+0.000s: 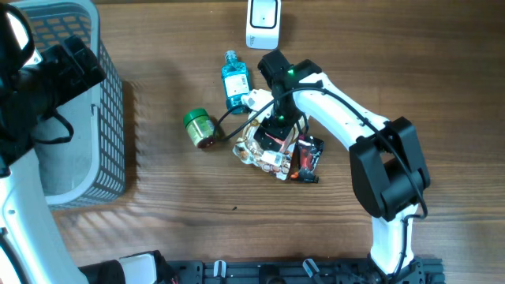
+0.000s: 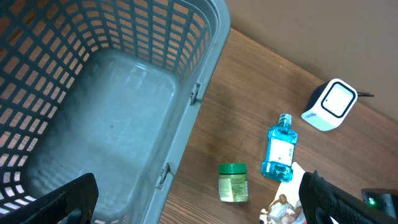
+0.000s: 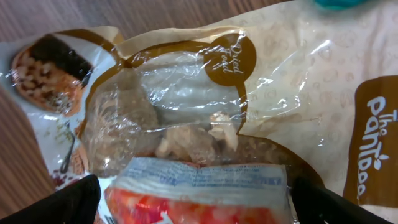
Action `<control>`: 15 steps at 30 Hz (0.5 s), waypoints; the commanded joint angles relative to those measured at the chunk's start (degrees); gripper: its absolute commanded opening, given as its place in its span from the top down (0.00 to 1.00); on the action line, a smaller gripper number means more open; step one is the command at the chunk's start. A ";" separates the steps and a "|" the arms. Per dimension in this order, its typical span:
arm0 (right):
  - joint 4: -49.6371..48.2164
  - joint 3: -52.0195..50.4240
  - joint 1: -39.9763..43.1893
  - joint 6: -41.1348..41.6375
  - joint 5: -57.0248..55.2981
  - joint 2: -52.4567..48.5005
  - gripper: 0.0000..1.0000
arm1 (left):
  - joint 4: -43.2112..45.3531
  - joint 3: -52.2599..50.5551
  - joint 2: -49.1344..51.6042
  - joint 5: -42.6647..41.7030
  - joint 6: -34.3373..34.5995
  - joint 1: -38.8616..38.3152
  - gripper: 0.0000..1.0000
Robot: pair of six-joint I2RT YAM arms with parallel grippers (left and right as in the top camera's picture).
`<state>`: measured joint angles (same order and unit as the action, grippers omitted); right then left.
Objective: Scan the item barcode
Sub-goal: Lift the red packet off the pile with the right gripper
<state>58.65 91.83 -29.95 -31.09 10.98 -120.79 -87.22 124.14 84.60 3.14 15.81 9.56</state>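
**Right gripper wide open over the bag, left gripper open above the basket**

The right gripper [image 1: 272, 136] hangs low over a clear bag [image 1: 256, 150] of dried food in the middle of the table [image 1: 173, 213]. Its jaws are spread wide. In the right wrist view the two fingers [image 3: 68, 202] sit at the bottom corners, with the red packet filling the space between them and nothing held. The bag lies flat and crinkled, its brown round label facing up. A red packet [image 3: 186, 208] with a pale label lies across the bag's lower edge. From overhead, a dark wrapper [image 1: 306, 158] lies just to the right of the bag, touching it.

A blue bottle [image 1: 234, 83] lies on its side just beyond the bag, cap pointing away. A jar [image 1: 200, 128] with a green lid lies tipped over to the left of the bag, a little apart. The white scanner [image 1: 263, 20] stands at the far edge of the table, well apart from the bag.

The left gripper [image 2: 199, 202] is above the far half of the grey basket [image 1: 110, 118] at the left side of the table. Its jaws are wide apart and hold nothing.
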 commanded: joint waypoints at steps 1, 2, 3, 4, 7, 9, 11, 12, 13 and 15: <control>-0.15 -3.80 0.24 1.29 -5.29 -5.42 0.00 | 0.11 0.48 0.33 -0.28 0.09 0.46 0.00; -0.15 -3.80 0.24 1.27 -5.38 -5.42 0.01 | 0.11 0.48 0.33 -0.31 0.09 0.46 0.00; -0.15 -3.80 0.24 1.31 -6.01 -5.42 0.04 | 0.11 0.48 0.33 -0.31 0.07 0.46 0.00; -0.13 -3.80 0.24 1.38 -6.97 -5.42 0.07 | 0.11 0.48 0.33 -0.28 0.09 0.46 0.00; -0.20 -3.78 0.22 1.97 -7.85 -5.42 0.07 | 0.11 0.48 0.33 -0.31 0.09 0.46 0.00; -0.15 -3.78 0.24 2.80 -7.85 -5.42 0.10 | 0.11 0.48 0.33 -0.31 0.07 0.46 0.00; -0.31 -3.78 0.22 2.82 -7.87 -5.42 0.16 | 0.11 0.48 0.33 -0.31 0.09 0.46 0.00; -0.39 -3.78 0.22 2.86 -7.85 -5.42 0.19 | 0.11 0.48 0.33 -0.28 0.09 0.46 0.00; -0.63 -3.78 0.22 3.41 -7.85 -5.42 0.22 | 0.11 0.48 0.33 -0.28 0.09 0.46 0.00; -0.81 -3.78 0.22 4.28 -7.85 -5.42 0.29 | 0.11 0.48 0.33 -0.28 0.09 0.46 0.00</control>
<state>57.17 91.42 -29.95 -29.06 3.51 -120.92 -87.24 124.14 84.60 3.11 15.81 9.56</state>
